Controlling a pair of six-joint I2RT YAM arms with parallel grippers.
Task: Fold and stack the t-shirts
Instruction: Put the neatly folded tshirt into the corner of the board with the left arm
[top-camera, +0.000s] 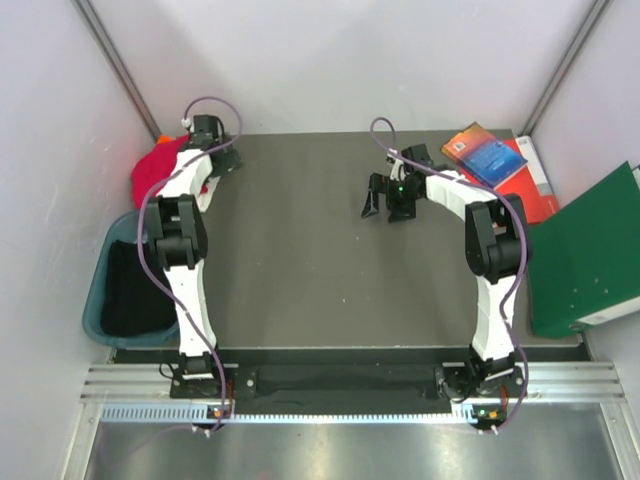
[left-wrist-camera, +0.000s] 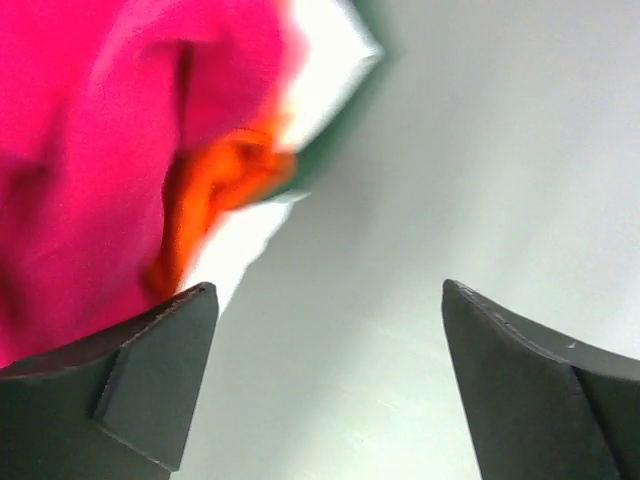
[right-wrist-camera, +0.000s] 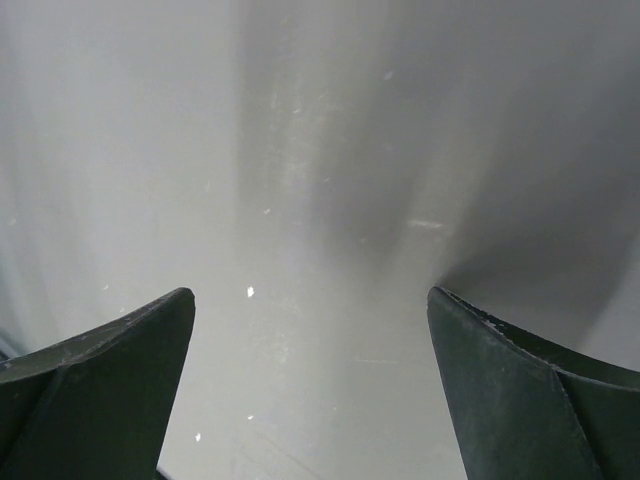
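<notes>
Left gripper (left-wrist-camera: 327, 290) gapes wide, empty, beside the crimson t-shirt (left-wrist-camera: 90, 150).

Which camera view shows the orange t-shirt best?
The left wrist view: the orange t-shirt shows close up, a crumpled fold peeking from the crimson t-shirt. The top external view shows only a sliver of it at the crimson one's far edge. The right wrist view shows none of it.

- My left gripper (left-wrist-camera: 328, 295) is at the far-left corner of the table (top-camera: 300, 280), 2 fingers spread wide.
- My right gripper (top-camera: 386, 208) hangs over the middle of the table, fingers equally parted.
</notes>
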